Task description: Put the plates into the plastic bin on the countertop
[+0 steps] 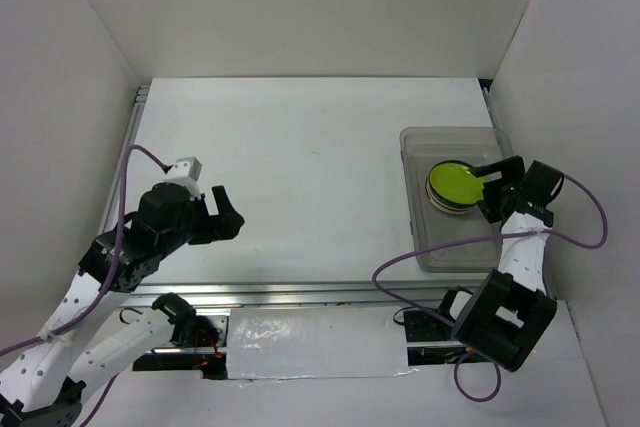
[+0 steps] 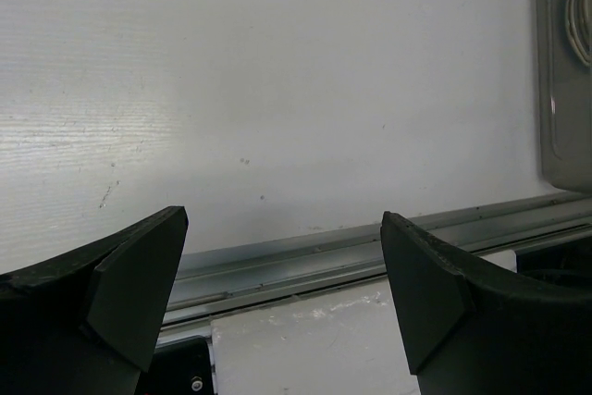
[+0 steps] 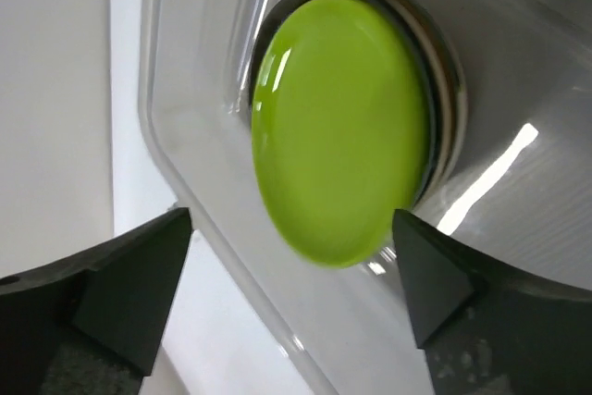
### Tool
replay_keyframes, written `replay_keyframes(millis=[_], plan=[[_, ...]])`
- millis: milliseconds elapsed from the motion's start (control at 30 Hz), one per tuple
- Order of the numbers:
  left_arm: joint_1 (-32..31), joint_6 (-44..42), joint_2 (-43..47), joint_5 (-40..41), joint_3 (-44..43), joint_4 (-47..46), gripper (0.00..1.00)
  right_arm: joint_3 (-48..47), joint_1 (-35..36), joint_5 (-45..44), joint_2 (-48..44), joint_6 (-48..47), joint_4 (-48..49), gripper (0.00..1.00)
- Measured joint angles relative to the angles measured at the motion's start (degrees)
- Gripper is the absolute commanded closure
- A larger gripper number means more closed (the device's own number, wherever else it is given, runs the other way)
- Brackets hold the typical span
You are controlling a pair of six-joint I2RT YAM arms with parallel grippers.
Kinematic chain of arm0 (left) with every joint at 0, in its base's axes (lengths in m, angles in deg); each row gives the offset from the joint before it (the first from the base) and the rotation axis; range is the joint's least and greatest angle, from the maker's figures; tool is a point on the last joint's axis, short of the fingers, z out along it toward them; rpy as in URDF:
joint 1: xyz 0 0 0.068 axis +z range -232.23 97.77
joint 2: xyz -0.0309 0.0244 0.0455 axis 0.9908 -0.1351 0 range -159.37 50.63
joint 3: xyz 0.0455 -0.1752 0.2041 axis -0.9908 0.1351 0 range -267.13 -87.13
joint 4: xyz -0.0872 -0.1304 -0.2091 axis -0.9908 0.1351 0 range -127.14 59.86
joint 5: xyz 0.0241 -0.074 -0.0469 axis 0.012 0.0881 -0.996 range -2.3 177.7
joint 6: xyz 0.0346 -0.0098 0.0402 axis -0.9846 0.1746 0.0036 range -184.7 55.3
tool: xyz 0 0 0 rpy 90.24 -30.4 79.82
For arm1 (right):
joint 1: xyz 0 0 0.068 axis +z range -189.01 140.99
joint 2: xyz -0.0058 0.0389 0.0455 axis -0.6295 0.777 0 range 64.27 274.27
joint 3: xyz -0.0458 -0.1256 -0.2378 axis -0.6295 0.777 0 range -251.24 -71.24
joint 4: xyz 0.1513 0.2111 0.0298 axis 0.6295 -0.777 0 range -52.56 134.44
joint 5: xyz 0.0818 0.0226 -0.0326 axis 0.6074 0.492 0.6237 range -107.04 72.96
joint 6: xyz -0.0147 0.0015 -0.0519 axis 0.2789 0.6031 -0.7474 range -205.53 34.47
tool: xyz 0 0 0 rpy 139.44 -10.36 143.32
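1. The bin (image 1: 455,247) stands at the right side of the countertop (image 1: 300,167). Its right side is close to the side wall (image 1: 570,97) and its near end is just short of the front rail (image 1: 300,292).
2. The plates (image 1: 455,185) lie stacked in the bin's far half, with the lime plate (image 3: 342,127) on top. Dark and pale rims show beneath it.
3. A broad stretch of white countertop lies between the bin and the left arm.
4. The right arm rises from its base over the bin's near right corner. The right gripper (image 1: 492,190) hangs over the stack's right edge, jaws spread and released, grasping nothing.
5. The left arm is folded over the near left of the countertop. The left gripper (image 1: 232,215) points right, jaws wide apart and empty, above the surface just beyond the rail.
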Motion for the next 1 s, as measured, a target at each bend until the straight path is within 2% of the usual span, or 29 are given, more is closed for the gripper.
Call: replay_keyframes(millis=[367, 433, 500, 567, 767, 867, 933, 1000], plan=[[0.0, 0.4, -1.0, 1.7, -0.9, 1.7, 0.01, -2.1, 7.5, -4.0, -9.9, -1.6, -8.0, 0.00], [0.0, 0.3, -1.9, 2.5, -1.8, 2.6, 0.01, -2.1, 11.1, -5.6, -12.0, -3.0, -10.2, 0.00], [0.0, 0.0, -3.8, 4.1, -4.5, 5.0, 0.01, -3.4, 17.6, -8.3, -15.9, -5.0, -13.5, 0.00], [0.0, -0.3, -6.7, 7.5, -9.8, 8.2, 0.01, -9.0, 25.6, -13.3, -18.9, -7.3, -19.3, 0.00], [0.0, -0.8, -13.3, 19.3, -26.2, 14.1, 0.01, -38.7, 51.7, -29.6, -19.5, -13.3, -31.9, 0.00], [0.0, 0.0, -13.5, 22.4, -30.8, 17.1, 0.01, -47.1, 63.1, -35.2, -21.1, -13.9, -38.8, 0.00], [0.0, 0.8, -12.7, 23.9, -32.8, 19.2, 0.01, -48.7, 67.5, -37.9, -23.1, -13.8, -43.8, 0.00], [0.0, 1.0, -10.9, 24.8, -33.5, 21.1, 0.01, -48.6, 68.4, -38.9, -24.9, -14.2, -48.8, 0.00]])
